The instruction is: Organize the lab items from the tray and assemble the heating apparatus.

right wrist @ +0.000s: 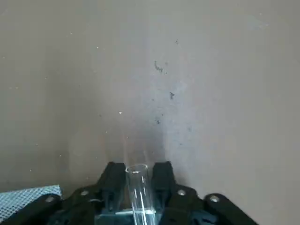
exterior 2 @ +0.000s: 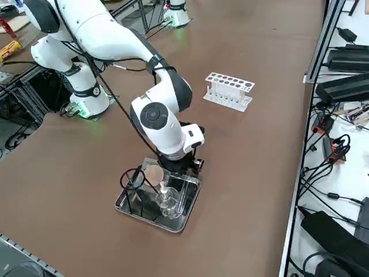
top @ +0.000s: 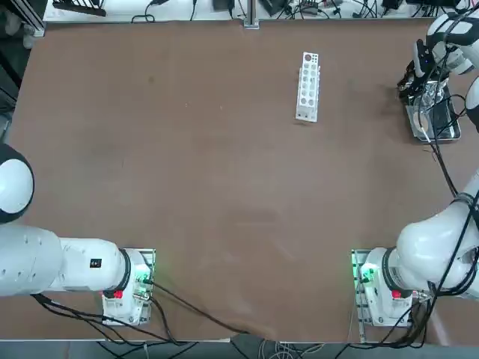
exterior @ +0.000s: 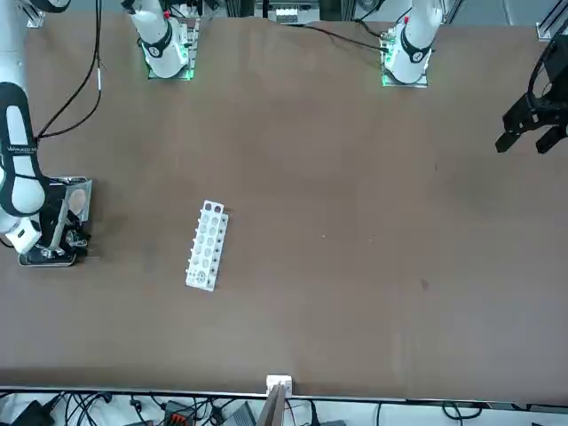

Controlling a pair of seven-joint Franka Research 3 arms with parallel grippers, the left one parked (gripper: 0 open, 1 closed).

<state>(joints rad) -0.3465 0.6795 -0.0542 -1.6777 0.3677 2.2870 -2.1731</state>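
Note:
The steel tray lies at the table's far right edge, and my right gripper is lowered into it. A clear glass tube stands between the two fingers. One finger is against it and a thin gap shows at the other, so the gripper is still open. In the tray I see the small glass burner, the black wire ring stand and the grey mesh with its pale round centre. A corner of the mesh also shows in the wrist view.
The long white rack with round holes lies on the brown table, left of the tray in the top view. Cables trail from my right arm over the tray. More cables and black boxes lie beyond the table's far edge.

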